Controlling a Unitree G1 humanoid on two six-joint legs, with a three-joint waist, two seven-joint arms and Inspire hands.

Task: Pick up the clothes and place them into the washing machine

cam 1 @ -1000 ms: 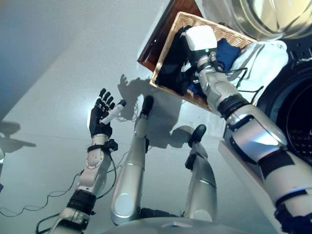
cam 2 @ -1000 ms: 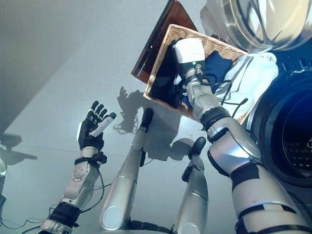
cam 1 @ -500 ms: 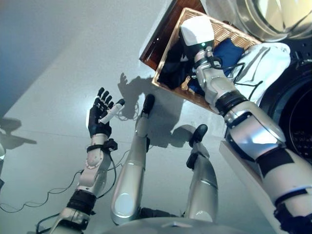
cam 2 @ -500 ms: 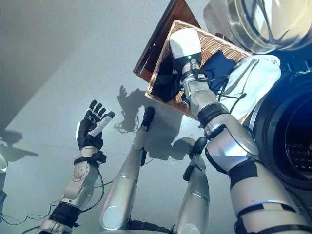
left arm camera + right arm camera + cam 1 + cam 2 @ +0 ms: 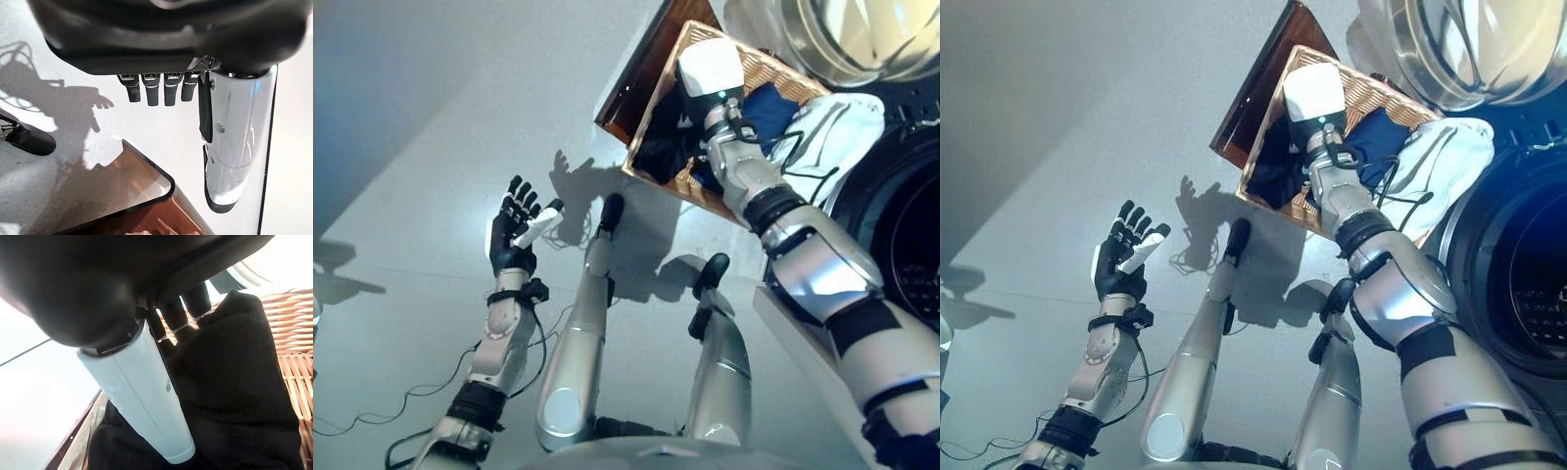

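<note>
In both head views and the right wrist view is the right hand (image 5: 161,328) seen, fingers pressed into black clothes (image 5: 230,396) inside the wicker basket (image 5: 759,69), upper right; grip cannot be told. The left hand (image 5: 514,230) is held spread over bare floor (image 5: 421,147), lower left.

Wicker basket (image 5: 759,67) sits on a wooden stand (image 5: 641,69), far side of the floor (image 5: 421,147), just left of the washing machine (image 5: 1518,284). Machine door (image 5: 847,34) hangs open behind the basket. Dark clothes (image 5: 230,382) lie in the basket's left part, a blue garment (image 5: 771,103) to their right, a white garment (image 5: 837,122) draped over the basket's right rim next to the drum opening. Right hand (image 5: 168,328) is down in the basket on the dark clothes. Left hand (image 5: 514,230) is over the floor, well left of the basket.
</note>
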